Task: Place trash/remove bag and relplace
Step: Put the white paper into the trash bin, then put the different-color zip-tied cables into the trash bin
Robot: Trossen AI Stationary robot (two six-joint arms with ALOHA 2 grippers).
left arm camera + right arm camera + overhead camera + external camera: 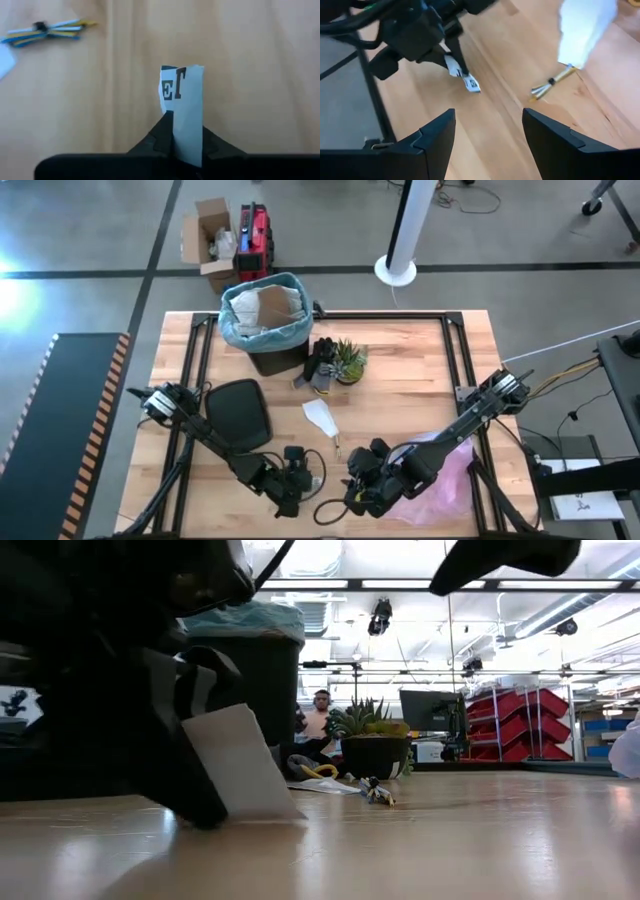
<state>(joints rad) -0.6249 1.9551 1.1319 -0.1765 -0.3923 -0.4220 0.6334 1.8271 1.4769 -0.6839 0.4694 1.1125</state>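
My left gripper point(290, 492) point(182, 132) is near the table's front edge, shut on a small white paper slip point(183, 95) with black print. My right gripper point(358, 490) point(488, 120) hovers open just to its right and touches nothing. The right wrist view shows the slip point(466, 80) in the left gripper's fingers. The black bin point(268, 345), lined with the light blue-teal bag point(232, 328), stands at the far side with brown and white trash point(268, 305) inside. A white napkin point(320, 416) lies flat mid-table. My left gripper pinches the white slip between its two fingers point(165, 131), at the slip's near end point(187, 142). The printed free end point(175, 85) sticks out past the fingertips. The fingers slant down toward the table, and the slip's free end point(255, 805) is low over the wood.
A potted plant point(350, 360) and dark objects point(320, 365) stand right of the bin. A black lid point(238, 415) lies under the left arm. A pinkish bag point(445, 475) lies under the right arm. A coloured twist tie point(338, 445) point(47, 29) lies by the napkin.
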